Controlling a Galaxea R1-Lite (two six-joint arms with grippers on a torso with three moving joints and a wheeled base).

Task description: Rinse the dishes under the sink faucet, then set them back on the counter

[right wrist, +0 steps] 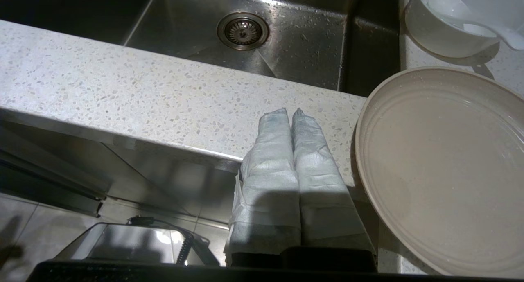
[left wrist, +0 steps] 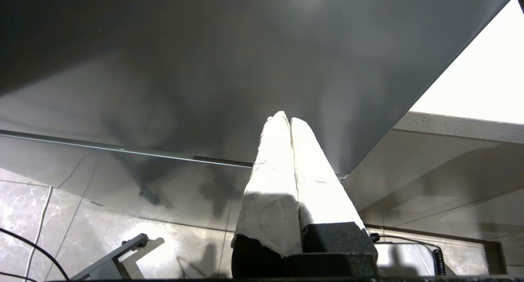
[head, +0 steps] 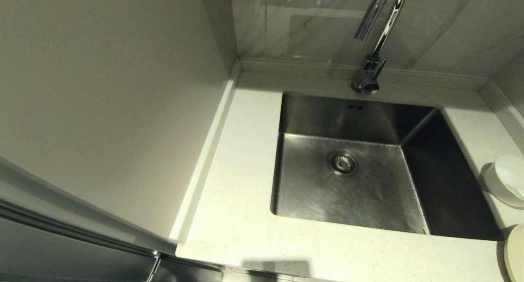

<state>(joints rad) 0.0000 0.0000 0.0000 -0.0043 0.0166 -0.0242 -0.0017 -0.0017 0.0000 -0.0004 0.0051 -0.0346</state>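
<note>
In the corner against the tiled wall, the table [head: 237,216] wraps a steel sink [head: 348,192], its basin bare beneath the tap [head: 374,40]. On the right strip sits the plate [right wrist: 442,167], overhanging the front edge, with the bowl [right wrist: 446,32] behind holding the spoon [right wrist: 458,12]. Both the left claw [left wrist: 290,120] and right claw [right wrist: 291,112] hang higher than the tabletop, fingers pressed together, gripping nothing.

No readable text, labels or numbers anywhere

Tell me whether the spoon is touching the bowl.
Touching. The right wrist view shows the spoon lying inside the bowl, its handle resting across the rim.
</note>
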